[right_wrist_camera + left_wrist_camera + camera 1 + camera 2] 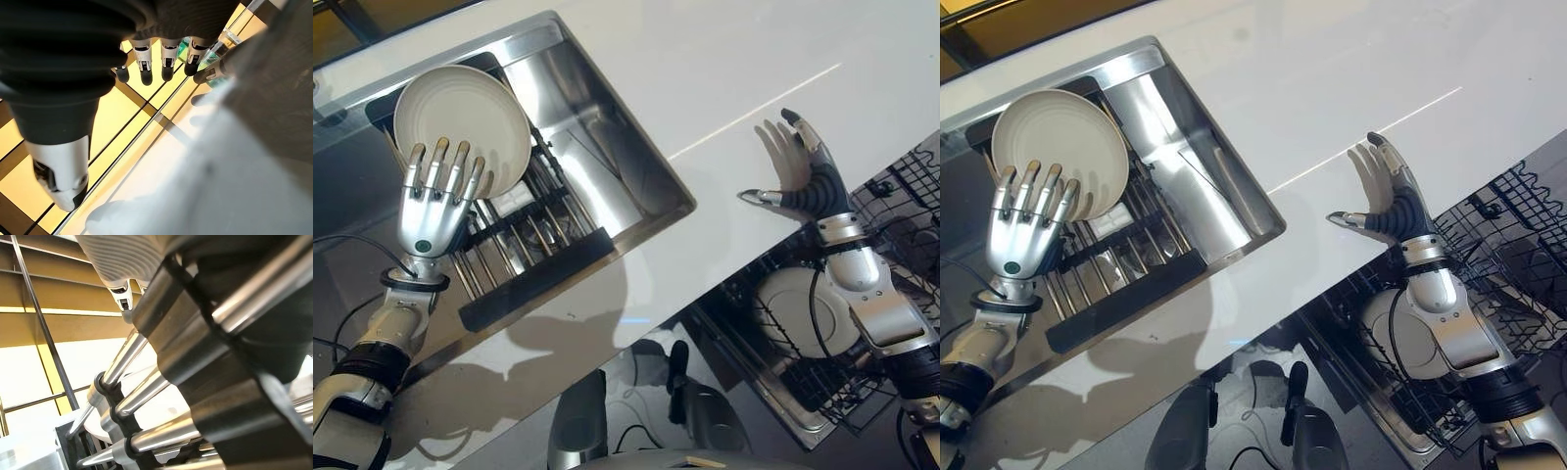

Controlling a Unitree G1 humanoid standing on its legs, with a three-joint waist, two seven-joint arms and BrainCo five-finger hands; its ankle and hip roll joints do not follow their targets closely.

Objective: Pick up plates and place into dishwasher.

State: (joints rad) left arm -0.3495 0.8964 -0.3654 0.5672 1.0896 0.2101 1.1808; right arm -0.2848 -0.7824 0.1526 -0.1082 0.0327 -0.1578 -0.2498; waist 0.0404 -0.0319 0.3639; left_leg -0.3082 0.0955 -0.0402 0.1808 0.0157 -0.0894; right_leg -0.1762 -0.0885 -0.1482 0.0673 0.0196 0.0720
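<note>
A white plate (460,119) is tilted above the dark dish rack (530,243) in the steel sink (607,147). My left hand (433,201) reaches up from below it, fingers (1030,191) laid over the plate's lower rim, thumb hidden behind it. My right hand (800,168) hovers over the white counter (724,69), fingers spread and holding nothing. Below that arm, the open dishwasher's black wire rack (901,196) holds another white plate (793,308).
The sink's steel rim (636,157) runs between the two arms. The dishwasher rack's wire prongs (1518,230) stand up at the right edge. A dark strip of floor (1253,411) lies below the counter's front edge.
</note>
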